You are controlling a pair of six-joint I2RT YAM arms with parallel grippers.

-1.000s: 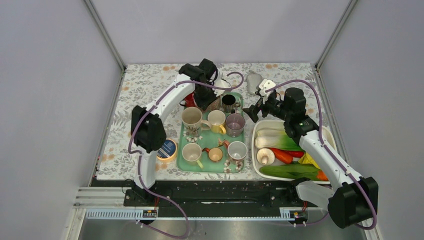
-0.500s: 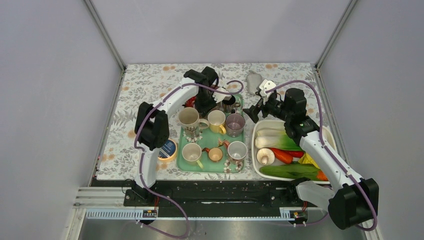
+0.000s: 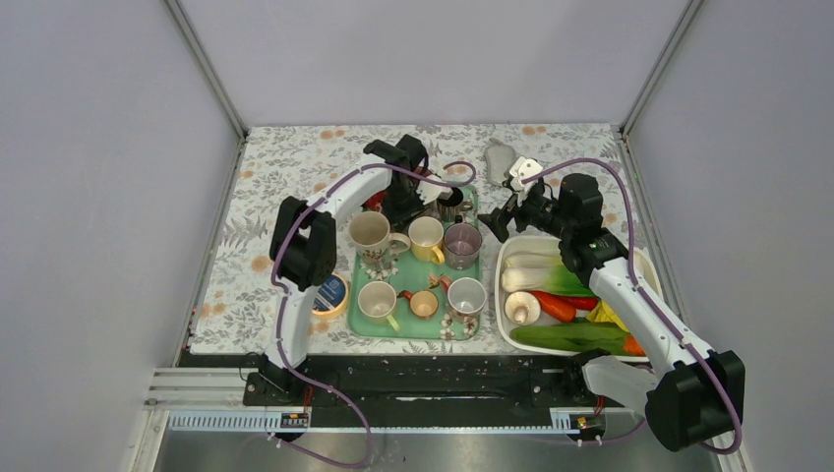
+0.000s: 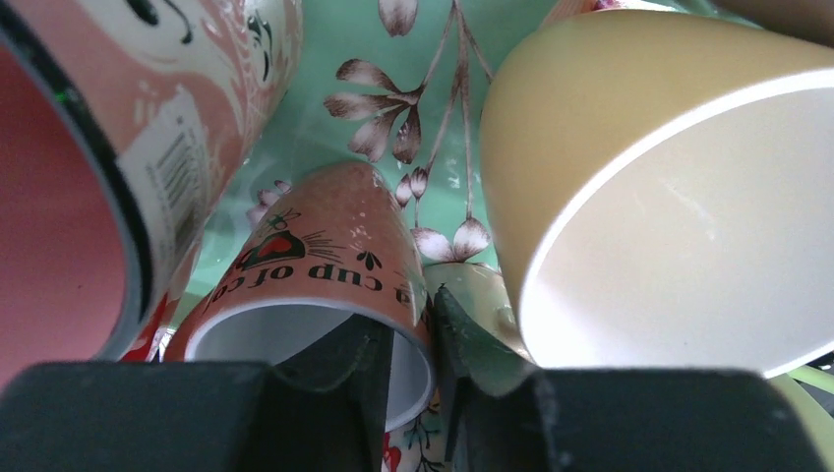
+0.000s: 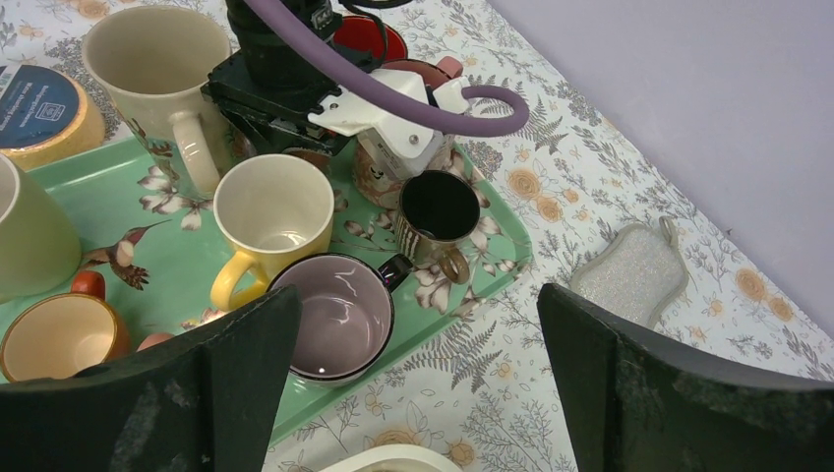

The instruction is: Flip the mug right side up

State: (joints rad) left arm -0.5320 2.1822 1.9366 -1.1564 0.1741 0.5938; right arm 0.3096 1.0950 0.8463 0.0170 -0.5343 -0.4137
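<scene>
The left gripper [image 4: 413, 329] has just let go of the rim of the salmon-pink lettered ceramic mug [image 4: 315, 246], which stands upright at the lower left of the left wrist view, on the green flowered tray [image 4: 325, 128]. The fingers are open around the thin wall (one finger inside), so the mug may swivel or slip and knock the pale yellow mug [image 4: 629, 138] just beside. The right gripper [image 5: 418, 295] is spread wide.

The mug [image 4: 315, 246] is salmon-pink outside, with dark lettering that reads "cup of" and a small red emblem, and white inside. It stands upright with its mouth toward the left wrist camera, and the left tool [image 4: 413, 339] is open around its rim wall, one finger inside and one outside. It stands slightly beyond the middle of the bench's depth, about midway between the left and right edges.
</scene>
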